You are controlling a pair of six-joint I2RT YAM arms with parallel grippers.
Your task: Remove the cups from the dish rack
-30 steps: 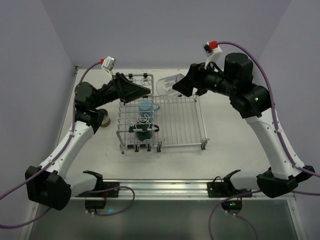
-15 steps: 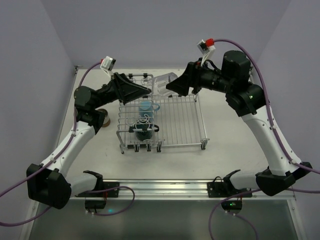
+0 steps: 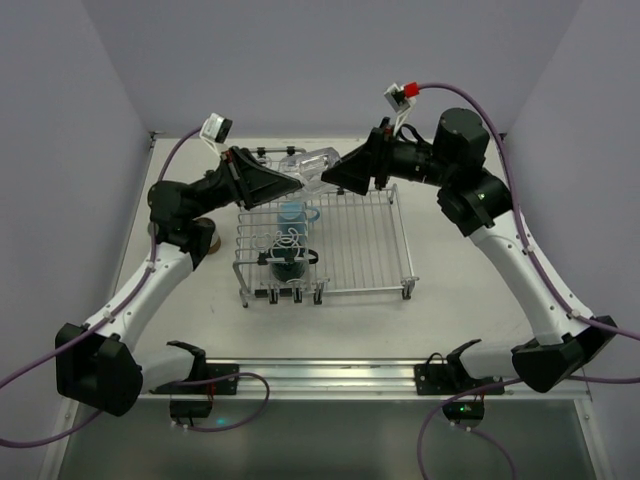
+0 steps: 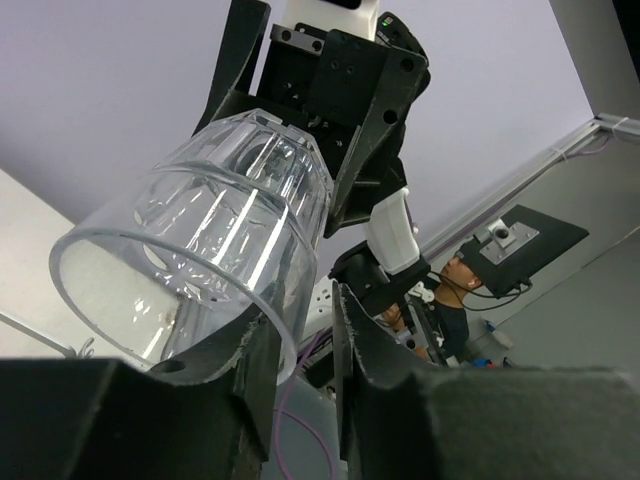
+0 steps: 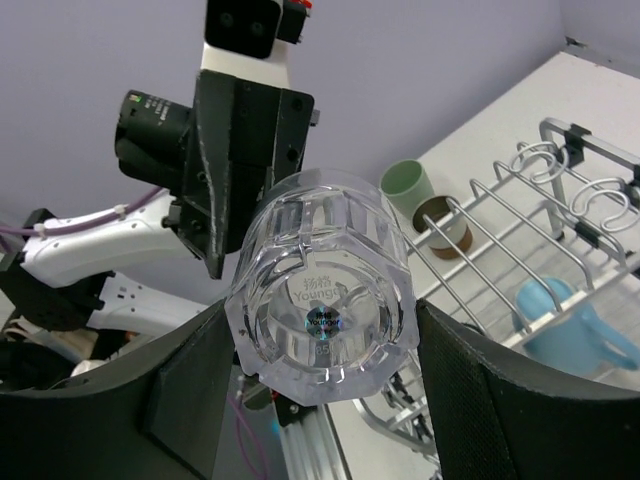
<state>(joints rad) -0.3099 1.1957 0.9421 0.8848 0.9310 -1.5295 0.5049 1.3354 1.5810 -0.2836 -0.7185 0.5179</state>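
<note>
Glass, clear, one item, aloft between two grippers

Item: clear glass [image 3: 318, 165], ribbed wall, octagonal base. It lies on its side in the air above the far edge of the dish rack [image 3: 350, 235] and touches neither rack nor table [image 3: 470, 290]. Its base faces the right arm and its open mouth faces the left.

Right gripper [image 3: 340, 172]: jaws spread wide around the base end of the glass. One finger [image 5: 190, 390] lies against each side of the body, so the glass is carried here.

Left gripper [image 4: 305, 350]: jaws narrow. The wrist view shows them astride the rim, one finger [image 4: 262, 370] inside the mouth and the other outside, with the glass wall in the gap between them. Whether the pads are pressing on the wall cannot be told.

Remaining in rack: light-blue mug [image 3: 293, 213], under the raised left-hand shelf, its handle pointing right. A dark teal cup [image 3: 289, 265] sits under the same shelf, nearer the front edge.

Off the rack: pale green cup [image 5: 407, 188] and brown cup [image 5: 445, 225], both upright on the table just beside each other, left of the rack. In the overhead view the left arm largely hides them.
</note>
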